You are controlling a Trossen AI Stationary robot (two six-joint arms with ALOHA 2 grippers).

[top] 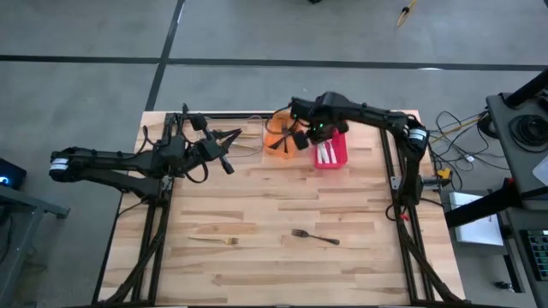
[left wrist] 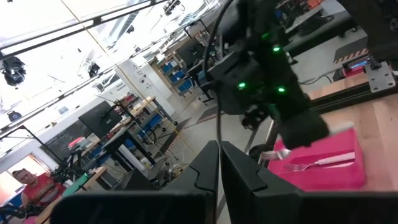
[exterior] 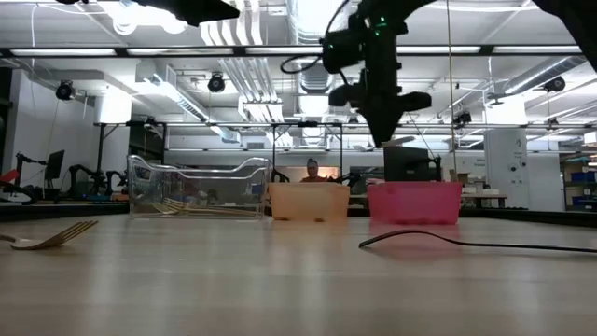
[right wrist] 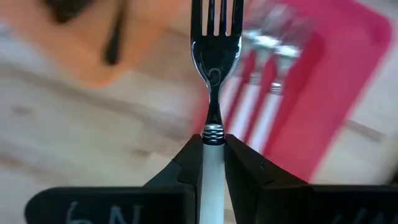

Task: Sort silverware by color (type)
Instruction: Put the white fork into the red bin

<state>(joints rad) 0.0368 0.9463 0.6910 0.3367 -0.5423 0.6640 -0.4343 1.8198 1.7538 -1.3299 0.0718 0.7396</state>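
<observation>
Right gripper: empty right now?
No. In the right wrist view the right gripper is shut on the pale handle of a silver fork, held above the red bin.

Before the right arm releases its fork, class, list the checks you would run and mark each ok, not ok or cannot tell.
1. Right gripper shut on the silver fork by its pale handle: ok.
2. Red bin already holds matching pale-handled forks: ok.
3. Fork directly over the red bin: cannot tell.
4. Left gripper away from the red bin, near the clear bin: ok.
5. Table sorted: not ok; black fork and gold fork remain.
</observation>
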